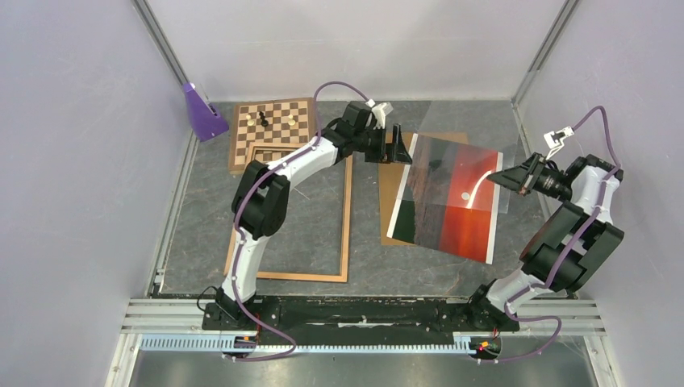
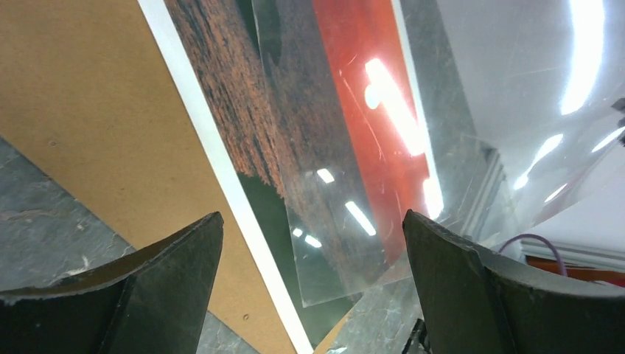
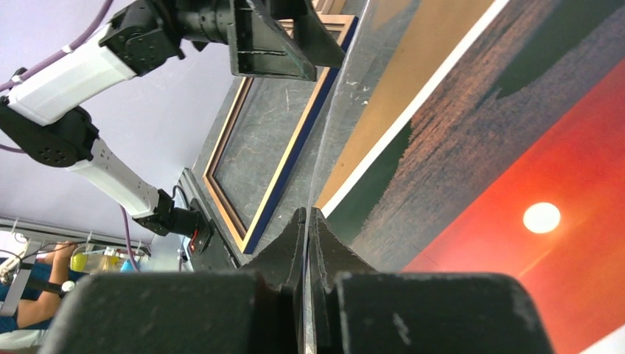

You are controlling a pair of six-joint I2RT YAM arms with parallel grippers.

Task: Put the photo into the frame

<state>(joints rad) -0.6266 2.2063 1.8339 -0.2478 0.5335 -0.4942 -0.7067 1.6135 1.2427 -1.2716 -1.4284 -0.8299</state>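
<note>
The photo, a sunset print with a red sky and dark sea, lies face up and skewed on a brown backing board. It also shows in the left wrist view and the right wrist view. The frame lies flat to its left, light wood with a dark blue edge. My right gripper is shut on the edge of a clear sheet and holds it tilted above the photo. My left gripper is open and empty at the sheet's far-left side.
A chessboard with a few pieces lies at the back left, partly under the frame's far end. A purple block stands in the back left corner. Walls close in on both sides, and a metal rail runs along the near edge.
</note>
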